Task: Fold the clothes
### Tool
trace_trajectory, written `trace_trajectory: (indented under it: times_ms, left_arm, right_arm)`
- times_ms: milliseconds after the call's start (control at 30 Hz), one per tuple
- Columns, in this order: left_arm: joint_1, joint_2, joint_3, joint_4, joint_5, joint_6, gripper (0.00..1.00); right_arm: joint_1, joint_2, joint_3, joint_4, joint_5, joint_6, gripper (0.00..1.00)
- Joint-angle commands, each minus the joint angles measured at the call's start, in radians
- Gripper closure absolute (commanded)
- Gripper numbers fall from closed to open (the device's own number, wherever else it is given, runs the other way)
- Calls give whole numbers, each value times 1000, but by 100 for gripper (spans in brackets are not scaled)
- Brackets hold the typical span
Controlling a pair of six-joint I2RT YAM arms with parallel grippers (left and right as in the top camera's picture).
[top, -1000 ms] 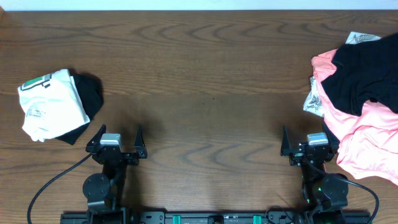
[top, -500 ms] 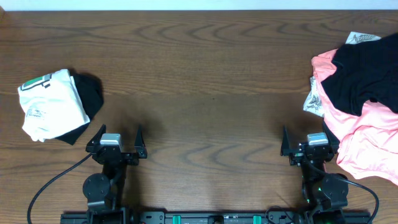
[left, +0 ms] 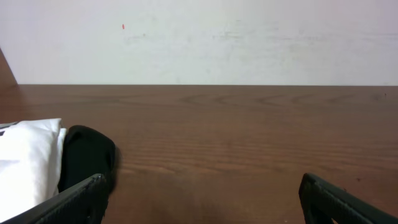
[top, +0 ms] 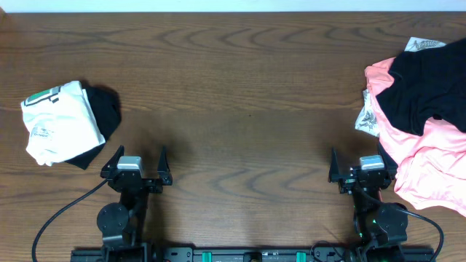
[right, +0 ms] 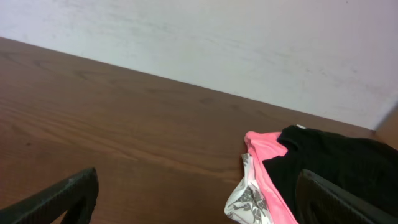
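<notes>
- White folded shirt (top: 58,120) lies on a black one (top: 105,116) at the counter's (top: 240,87) left, long axis near-to-far.
- Black shirt (top: 422,91) lies over salmon-pink clothes (top: 429,164), heaped along the right edge.
- Both arms sit low at the near edge, with left fingers (top: 115,159) and right fingers (top: 333,164) spread wide and empty.

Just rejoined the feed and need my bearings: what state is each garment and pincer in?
White shirt: folded, on black garment.
Black garment: bundled, underneath.
Black shirt: crumpled, topping right pile.
Pink garments: unfolded, heaped.
Printed cloth: crumpled, under pink.
Left pincer: open, empty.
Right pincer: open, empty.
</notes>
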Motion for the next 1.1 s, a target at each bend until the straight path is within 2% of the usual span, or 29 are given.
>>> trace_trajectory:
  times_ms: [0,467,633,733,900,1067]
  left_arm:
    - [-3,-6,-18,-19,6,3,2]
    - [-3,-5,-18,-37,6,2,2]
    - [-3,-1,-18,-37,6,-41,2]
    - [-3,14,-18,-37,6,-134,2]
    - [-3,54,5,-37,43,-167,2]
    - [-3,150,112,-57,71,-167,2]
  right_arm:
    - [-6,-5,-2,-2,6,-11,1]
    - [-6,-5,-2,-7,-19,-5,1]
    - [-7,-5,-2,-5,-27,149,1]
    - [-7,-2,-2,-7,-27,277,1]
    - [-7,3,27,-31,-22,289,1]
    - [-7,53,143,-114,71,289,1]
